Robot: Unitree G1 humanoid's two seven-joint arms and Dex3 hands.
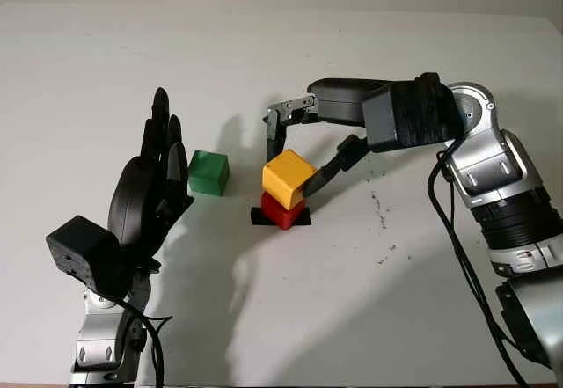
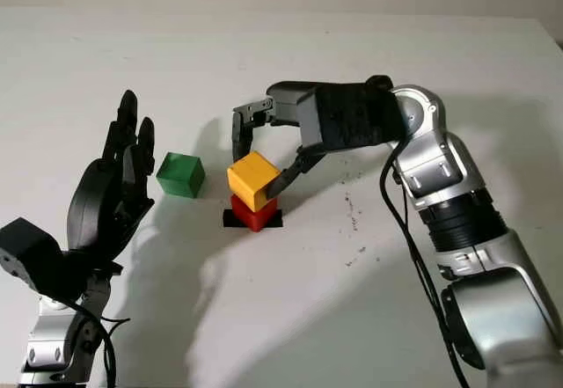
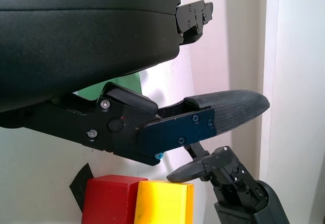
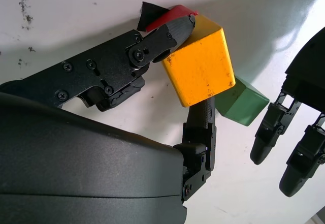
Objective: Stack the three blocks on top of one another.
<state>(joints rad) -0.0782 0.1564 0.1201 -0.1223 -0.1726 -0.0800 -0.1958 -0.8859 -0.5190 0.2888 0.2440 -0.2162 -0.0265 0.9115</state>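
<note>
The white table point(image 1: 369, 300) has much free surface around the blocks, and its far edge is well apart from them. The right hand point(image 1: 295, 155) has its fingers closed on the yellow block point(image 1: 287, 177), which sits a little turned on the red block point(image 1: 282, 213); under it is a black mark point(image 1: 259, 218). The green block point(image 1: 208, 172) stands on the table near the stack. Just beside it, the left hand point(image 1: 154, 186) is open and upright.

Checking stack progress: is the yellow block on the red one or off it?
On it: yellow block sits atop red block, right robot hand gripping it.
</note>
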